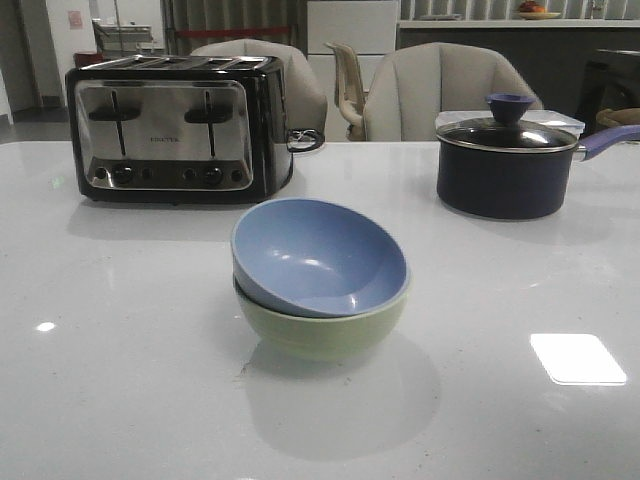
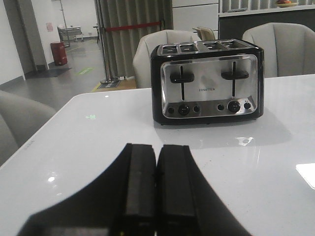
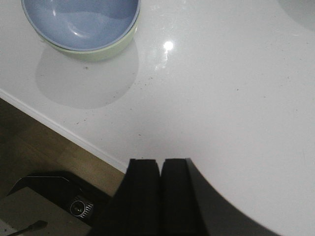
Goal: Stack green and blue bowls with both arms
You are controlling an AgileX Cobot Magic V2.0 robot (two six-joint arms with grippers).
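I see soft, even indoor light from overhead. The glossy tabletop [image 1: 120, 380] throws back a bright rectangle of glare at front right and small hot spots elsewhere. The bowls [image 1: 320, 280] cast a pale, diffuse shadow toward me. Both wrist views show their fingers as dark, slightly blurred shapes.

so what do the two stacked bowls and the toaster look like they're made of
The dusty blue round bowl, sitting tilted inside the pale sage green round bowl, shows small, sharp highlights, so both look like glossy plastic or melamine, possibly glazed ceramic. The four-slot toaster has a mirror-like brushed metal front, probably stainless steel, framed by glossy black casing, likely plastic.
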